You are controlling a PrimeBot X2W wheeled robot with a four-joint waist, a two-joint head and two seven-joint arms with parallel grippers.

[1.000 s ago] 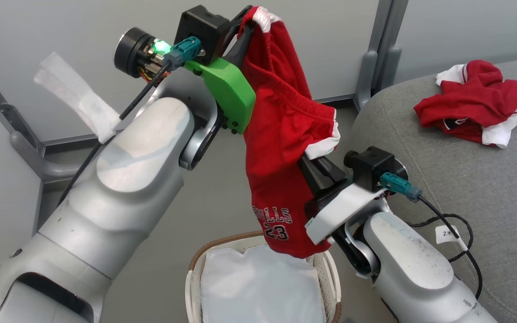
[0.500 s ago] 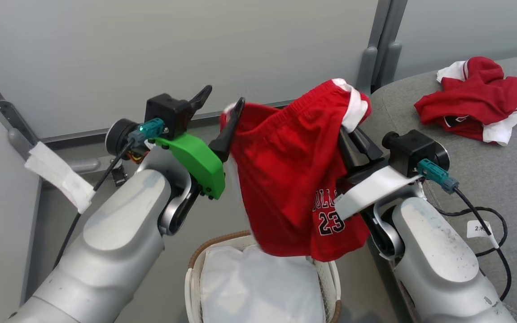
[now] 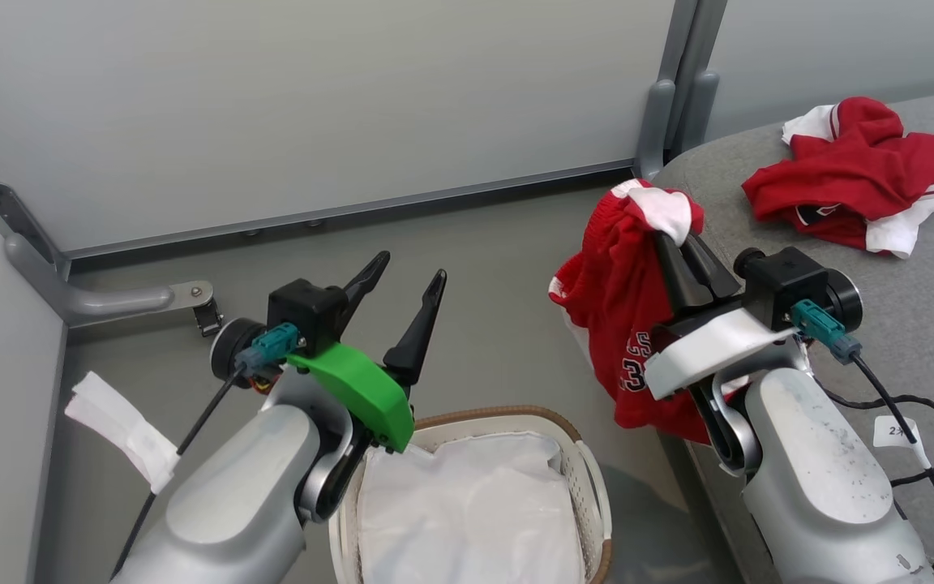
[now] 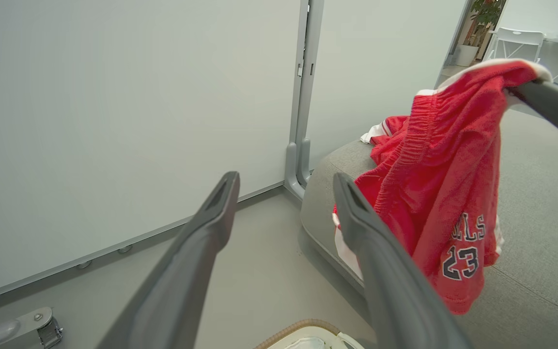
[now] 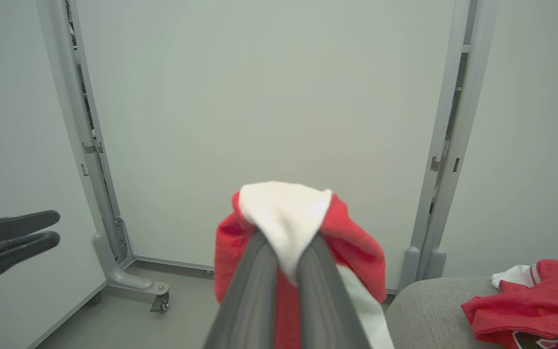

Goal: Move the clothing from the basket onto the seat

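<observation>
A red garment with white trim and "23" [image 3: 621, 324] hangs from my right gripper [image 3: 670, 237], which is shut on its white-edged top [image 5: 284, 213], beside the front left corner of the grey seat [image 3: 905, 300]. The same garment [image 4: 443, 184] dangles to the right in the left wrist view. A second red and white piece of clothing [image 3: 856, 174] lies crumpled on the seat at the back. My left gripper [image 3: 409, 276] is open and empty above the floor, left of the hanging garment. The white basket [image 3: 516, 415] with its brown rim stands below, holding a white liner [image 3: 467, 511].
Pale partition panels with grey metal posts [image 3: 661, 105] close off the back. A grey foot bracket [image 3: 110, 300] lies on the floor at the left. A black cable with a tag [image 3: 897, 426] rests on the seat near my right arm.
My left gripper opened, let go of the garment and dropped down to the left. My right gripper carried the garment, now hanging from it alone, right toward the seat.
</observation>
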